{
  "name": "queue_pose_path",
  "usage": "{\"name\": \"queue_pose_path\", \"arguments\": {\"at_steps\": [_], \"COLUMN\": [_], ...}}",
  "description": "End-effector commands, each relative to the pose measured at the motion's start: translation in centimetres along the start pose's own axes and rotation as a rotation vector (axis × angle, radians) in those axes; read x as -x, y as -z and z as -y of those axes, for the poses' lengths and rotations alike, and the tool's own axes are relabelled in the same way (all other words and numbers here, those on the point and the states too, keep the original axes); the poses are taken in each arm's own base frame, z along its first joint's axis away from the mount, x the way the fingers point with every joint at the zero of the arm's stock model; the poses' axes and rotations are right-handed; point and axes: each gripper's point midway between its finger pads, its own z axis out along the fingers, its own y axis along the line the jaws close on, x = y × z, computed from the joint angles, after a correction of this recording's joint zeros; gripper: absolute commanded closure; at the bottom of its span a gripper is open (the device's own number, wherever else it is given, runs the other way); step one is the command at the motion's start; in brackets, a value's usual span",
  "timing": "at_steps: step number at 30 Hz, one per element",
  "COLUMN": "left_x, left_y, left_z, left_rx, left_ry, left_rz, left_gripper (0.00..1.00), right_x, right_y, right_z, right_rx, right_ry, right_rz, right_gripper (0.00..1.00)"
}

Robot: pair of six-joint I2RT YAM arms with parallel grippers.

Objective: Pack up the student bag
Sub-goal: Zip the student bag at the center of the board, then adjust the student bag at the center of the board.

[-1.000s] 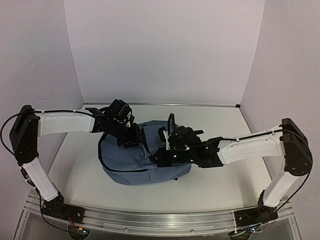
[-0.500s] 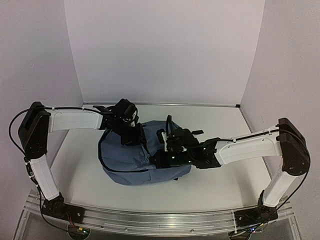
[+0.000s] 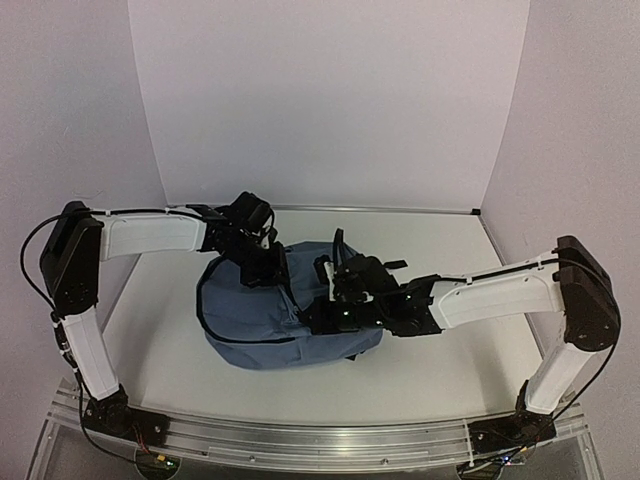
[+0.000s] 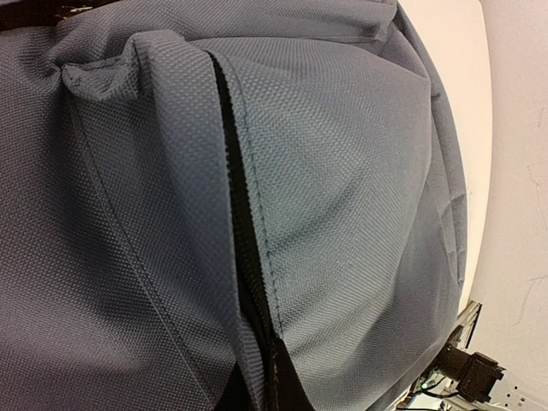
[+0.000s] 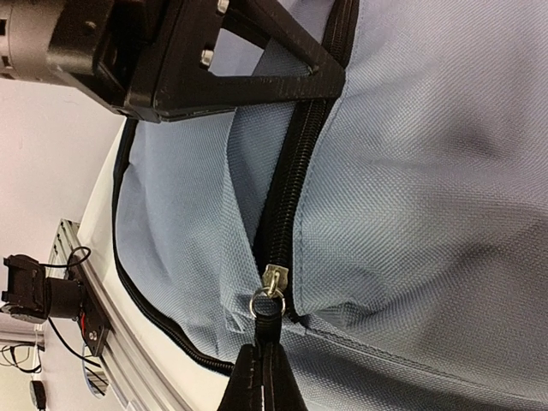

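The slate-blue student bag [image 3: 250,330] lies flat in the middle of the table. My left gripper [image 3: 265,270] is down on its upper part. In the left wrist view its dark fingers [image 4: 272,381] are shut, pinching the bag's fabric [image 4: 342,171] beside the black zip line [image 4: 235,214]. My right gripper [image 3: 318,318] rests on the bag's middle. In the right wrist view it [image 5: 267,377] is shut on the black zip pull [image 5: 266,330], which hangs from the metal slider [image 5: 272,279] at the end of the black zip on the bag [image 5: 428,171]. The left gripper's black body [image 5: 214,51] shows above.
The white table [image 3: 430,250] is boxed in by white walls at the back and both sides. An aluminium rail [image 3: 320,440] runs along the near edge and also shows in the right wrist view [image 5: 77,282]. A black cable loop [image 3: 340,245] sticks up behind the right gripper.
The left arm has swung a little to the right, its gripper staying on the bag's top. The right gripper has hardly moved on the bag.
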Motion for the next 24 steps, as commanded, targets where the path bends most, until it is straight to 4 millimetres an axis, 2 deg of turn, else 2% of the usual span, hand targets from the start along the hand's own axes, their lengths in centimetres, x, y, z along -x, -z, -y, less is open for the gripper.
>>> {"name": "queue_pose_path", "arguments": {"at_steps": [1, 5, 7, 8, 10, 13, 15, 19, 24], "left_x": [6.3, 7.0, 7.4, 7.6, 8.3, 9.6, 10.6, 12.9, 15.6], "left_y": [1.5, 0.7, 0.4, 0.2, 0.1, 0.5, 1.1, 1.8, 2.0], "left_z": [-2.1, -1.8, -1.5, -1.4, -1.8, -3.0, -3.5, -4.6, -5.2], "left_rx": [0.044, 0.023, 0.017, 0.018, 0.024, 0.035, 0.035, 0.031, 0.025], "left_ry": [0.013, -0.014, -0.033, -0.039, -0.047, -0.05, -0.068, -0.089, -0.14], "left_rz": [0.158, 0.141, 0.128, 0.126, 0.125, 0.141, 0.165, 0.205, 0.226], "left_gripper": [1.0, 1.0, 1.0, 1.0, 1.0, 1.0, 1.0, 1.0, 1.0], "right_x": [-2.0, -1.5, -0.5, 0.2, 1.9, 4.8, 6.2, 8.1, 10.3], "right_y": [0.7, 0.6, 0.3, 0.3, 0.6, 2.0, 3.1, 4.6, 5.5], "right_z": [-1.5, -1.6, -2.2, -2.7, -3.8, -5.2, -5.6, -4.1, -0.6], "right_rx": [0.025, 0.02, 0.021, 0.027, 0.038, 0.047, 0.036, -0.033, -0.093], "right_ry": [0.01, 0.008, 0.009, 0.011, 0.015, 0.027, 0.037, 0.045, 0.025], "right_rz": [-0.078, -0.061, -0.037, -0.022, 0.022, 0.113, 0.164, 0.239, 0.273], "right_gripper": [1.0, 1.0, 1.0, 0.93, 0.7, 0.47, 0.36, 0.21, 0.11]}}
